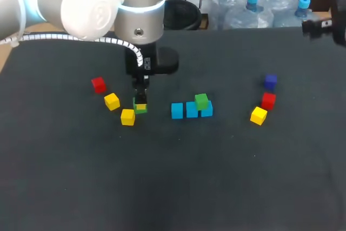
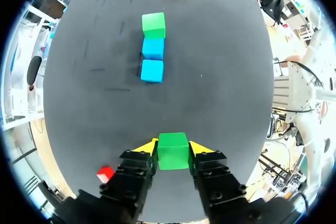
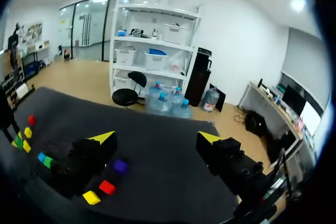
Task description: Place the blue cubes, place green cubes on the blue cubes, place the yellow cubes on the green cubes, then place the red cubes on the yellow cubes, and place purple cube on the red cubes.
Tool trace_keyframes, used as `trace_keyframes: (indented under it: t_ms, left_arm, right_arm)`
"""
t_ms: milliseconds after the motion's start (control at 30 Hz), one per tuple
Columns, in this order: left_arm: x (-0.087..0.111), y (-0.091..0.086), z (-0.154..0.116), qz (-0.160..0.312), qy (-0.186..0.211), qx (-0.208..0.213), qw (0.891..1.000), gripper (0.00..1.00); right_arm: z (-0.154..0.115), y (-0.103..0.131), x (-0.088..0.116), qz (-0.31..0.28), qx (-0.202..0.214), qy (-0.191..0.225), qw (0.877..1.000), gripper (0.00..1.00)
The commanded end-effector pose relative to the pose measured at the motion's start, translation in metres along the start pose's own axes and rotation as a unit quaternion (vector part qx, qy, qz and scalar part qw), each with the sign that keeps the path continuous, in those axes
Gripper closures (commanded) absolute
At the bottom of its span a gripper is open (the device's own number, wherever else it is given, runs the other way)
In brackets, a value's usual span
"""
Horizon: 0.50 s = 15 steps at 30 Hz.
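My left gripper [image 2: 172, 148] is shut on a green cube [image 2: 172, 150], its yellow tips pressed to two opposite sides. In the head view this green cube [image 1: 140, 107] is low at the table, left of a row of three blue cubes [image 1: 184, 110]. Another green cube [image 1: 201, 101] sits on the rightmost blue one. Ahead of the left gripper lie the blue cubes [image 2: 152, 71] and the stacked green cube [image 2: 154, 24]. My right gripper [image 3: 156, 139] is open, empty and high above the table's right side.
Two yellow cubes [image 1: 112, 101] [image 1: 127, 117] and a red cube [image 1: 98, 84] lie just left of the left gripper. At the right are a purple cube [image 1: 271, 81], a red cube [image 1: 268, 100] and a yellow cube [image 1: 259, 116]. My right arm [image 1: 324, 25] is at the far right edge.
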State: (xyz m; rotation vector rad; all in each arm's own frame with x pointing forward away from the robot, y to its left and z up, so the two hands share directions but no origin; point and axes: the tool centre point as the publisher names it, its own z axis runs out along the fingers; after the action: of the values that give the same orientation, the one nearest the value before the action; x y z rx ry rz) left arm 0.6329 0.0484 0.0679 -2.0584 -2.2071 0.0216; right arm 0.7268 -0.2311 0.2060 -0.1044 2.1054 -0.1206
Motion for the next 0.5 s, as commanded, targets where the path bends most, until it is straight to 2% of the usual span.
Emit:
trace_keyframes:
  t_ms: [33, 167, 300, 500]
  left_arm:
    - [-0.004, 0.002, 0.0, 0.002, 0.006, 0.002, 1.0, 1.0]
    - [-0.005, 0.001, -0.001, 0.001, 0.009, 0.001, 1.0, 1.0]
    - [-0.006, 0.002, -0.001, -0.001, 0.012, 0.0, 1.0, 1.0]
    - [-0.009, 0.001, -0.001, -0.001, 0.012, -0.001, 1.0, 1.0]
  right_arm:
    - [0.004, -0.009, 0.017, 0.133, 0.046, -0.264, 0.954, 0.0]
    - [0.008, -0.023, 0.017, 0.12, 0.058, -0.27, 0.954, 0.0]
    - [0.006, -0.026, 0.011, 0.091, 0.059, -0.282, 0.953, 0.0]
    - [0.01, -0.026, 0.009, 0.105, 0.054, -0.251, 0.961, 0.0]
